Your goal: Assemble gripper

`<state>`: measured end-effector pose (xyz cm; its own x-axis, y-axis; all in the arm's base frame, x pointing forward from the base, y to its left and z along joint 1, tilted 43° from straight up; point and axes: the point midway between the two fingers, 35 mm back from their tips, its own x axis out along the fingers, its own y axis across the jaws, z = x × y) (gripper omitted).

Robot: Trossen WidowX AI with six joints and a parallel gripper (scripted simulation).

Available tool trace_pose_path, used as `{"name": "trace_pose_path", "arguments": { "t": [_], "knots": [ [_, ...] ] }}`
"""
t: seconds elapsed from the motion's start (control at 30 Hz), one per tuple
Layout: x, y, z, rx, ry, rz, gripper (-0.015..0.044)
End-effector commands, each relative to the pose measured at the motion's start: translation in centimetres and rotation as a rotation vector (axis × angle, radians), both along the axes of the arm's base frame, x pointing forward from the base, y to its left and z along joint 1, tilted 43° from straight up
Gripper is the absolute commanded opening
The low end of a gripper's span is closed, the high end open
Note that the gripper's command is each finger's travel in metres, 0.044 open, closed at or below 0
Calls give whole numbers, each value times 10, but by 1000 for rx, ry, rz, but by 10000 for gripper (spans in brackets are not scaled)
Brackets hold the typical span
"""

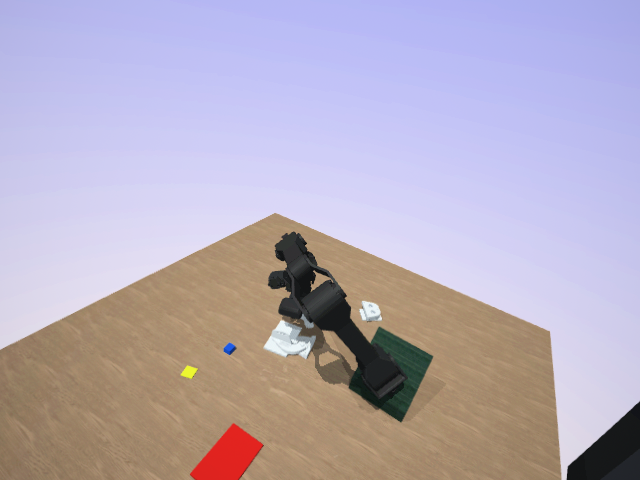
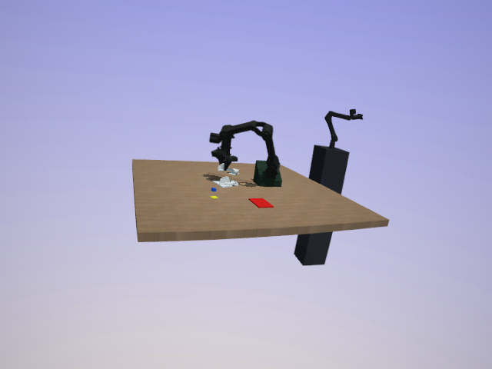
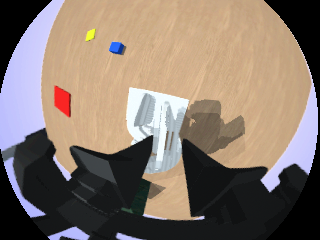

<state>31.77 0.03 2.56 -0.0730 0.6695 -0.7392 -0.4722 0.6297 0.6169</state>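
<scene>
The gripper (image 1: 305,316) (image 2: 225,168) (image 3: 168,140) hangs above the counter (image 1: 129,372) (image 2: 178,210) (image 3: 225,55), and its fingers are closed at a part-narrow width on a white piece (image 1: 307,321) (image 2: 221,167) (image 3: 159,145), which I judge to be one of the jaws. The gripper base (image 1: 272,346) (image 2: 219,183) (image 3: 135,107) lies below, apart from the held piece in the exterior view. It seems to carry one toothed jaw already, but I cannot tell if this is fully down on its pin. The housing plate (image 1: 370,311) (image 2: 234,171), as I take it, waits to the right and far of the base in the top view.

My judgement is that the second jaw is being brought to its pin. If the piece sits a little turned in the fingers, its hole may miss the pin, and pressing down would then tilt the jaw or push the base along the counter. If the teeth come tip against tip, the jaw can stop high, or it can turn the other jaw out of its place. A jaw that is not fully low would later make the plate rock and not close level. Opening the fingers too early could drop the jaw crooked; a side movement at release could pull it off again.
</scene>
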Motion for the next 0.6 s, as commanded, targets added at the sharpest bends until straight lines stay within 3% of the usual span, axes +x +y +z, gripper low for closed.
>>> {"name": "trace_pose_path", "arguments": {
  "t": [0.0,0.57],
  "knots": [
    [0,0,0,-3,-3,5,134],
    [-1,13,-16,-3,-4,5,134]
  ]
}}
